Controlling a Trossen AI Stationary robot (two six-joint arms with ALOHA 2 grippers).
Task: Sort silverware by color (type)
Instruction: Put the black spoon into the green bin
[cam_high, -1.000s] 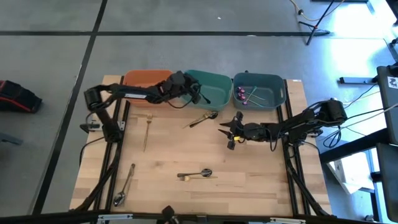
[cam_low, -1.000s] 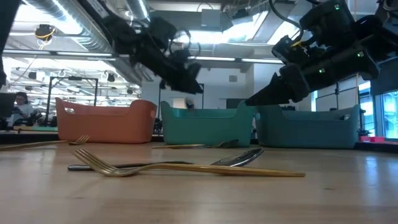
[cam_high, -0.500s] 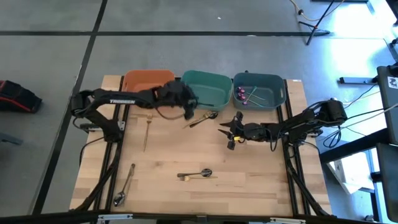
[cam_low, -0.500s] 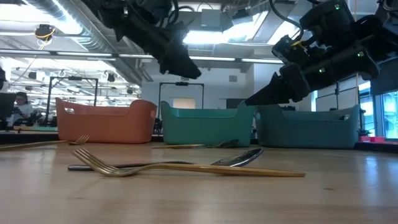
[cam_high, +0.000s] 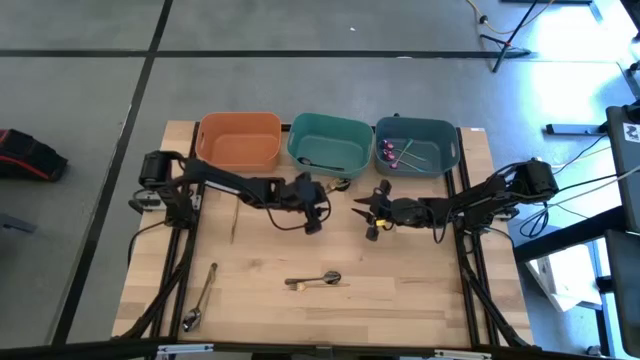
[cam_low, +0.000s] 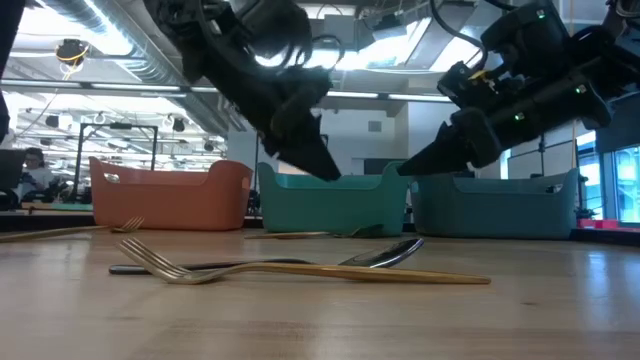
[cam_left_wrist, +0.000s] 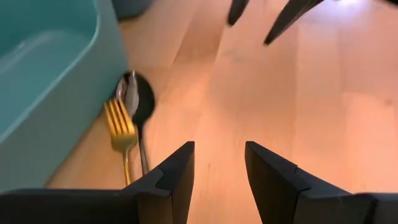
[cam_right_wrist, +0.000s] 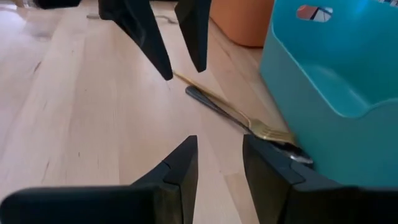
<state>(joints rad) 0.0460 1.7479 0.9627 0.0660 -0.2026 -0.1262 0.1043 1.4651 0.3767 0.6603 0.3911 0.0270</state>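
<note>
My left gripper (cam_high: 316, 214) (cam_left_wrist: 219, 168) hangs open above the table's middle, just near-side of the teal bin (cam_high: 331, 143). Ahead of its fingers a gold fork (cam_left_wrist: 121, 128) and a dark spoon (cam_left_wrist: 140, 103) lie side by side on the table against that bin's wall. My right gripper (cam_high: 362, 215) (cam_right_wrist: 219, 163) is open too and hovers close by, on the table's right side of the left one, pointing at the same pair (cam_right_wrist: 239, 117). A dark spoon (cam_high: 320, 163) lies in the teal bin, and purple pieces (cam_high: 395, 151) lie in the blue-grey bin (cam_high: 418, 145).
The orange bin (cam_high: 238, 140) stands left of the teal one at the far edge. A gold fork (cam_high: 237, 214) lies left of centre. A gold fork crossed with a dark spoon (cam_high: 316, 280) lies near the near edge, and dark pieces (cam_high: 201, 296) lie at the near-left corner.
My left gripper has come away from above the teal bin, moving toward the near edge and down to just above the table's middle, close to the right gripper. The right arm has kept still.
</note>
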